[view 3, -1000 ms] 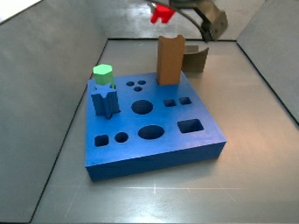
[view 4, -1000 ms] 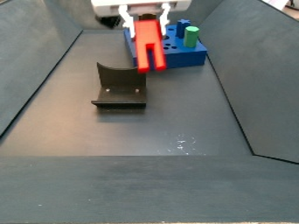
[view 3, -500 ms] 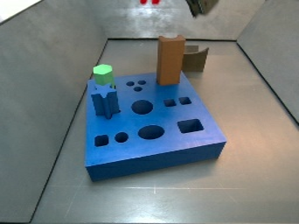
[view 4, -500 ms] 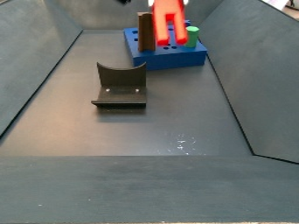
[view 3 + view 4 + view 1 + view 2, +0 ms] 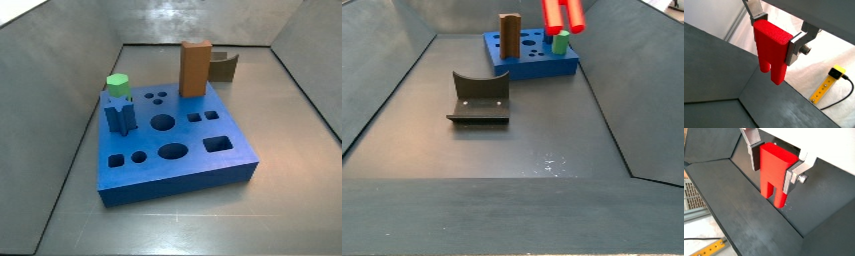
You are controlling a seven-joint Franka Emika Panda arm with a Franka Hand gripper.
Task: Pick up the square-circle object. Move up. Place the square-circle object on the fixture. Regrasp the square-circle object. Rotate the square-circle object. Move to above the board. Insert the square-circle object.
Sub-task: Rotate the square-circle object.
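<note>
High above the floor, the gripper [image 5: 779, 34] has its two silver fingers [image 5: 795, 174] squeezed tight on the square-circle object [image 5: 773, 51], the little red block. Both wrist views show it pinched between the silver fingers, hanging down with nothing under it.

In a side view the red block [image 5: 563, 14] is way up at about 1 o'clock, over the far end of the bin and near the board [image 5: 535, 55]. The fixture [image 5: 478, 98] sits empty in the middle of the floor.

So the picking up is done, and the block is in the air. I cannot tell whether the stop on the fixture and the new grip are done. The block is not in any hole of the board [image 5: 174, 140] yet, so the pushing in is left to do.
</note>
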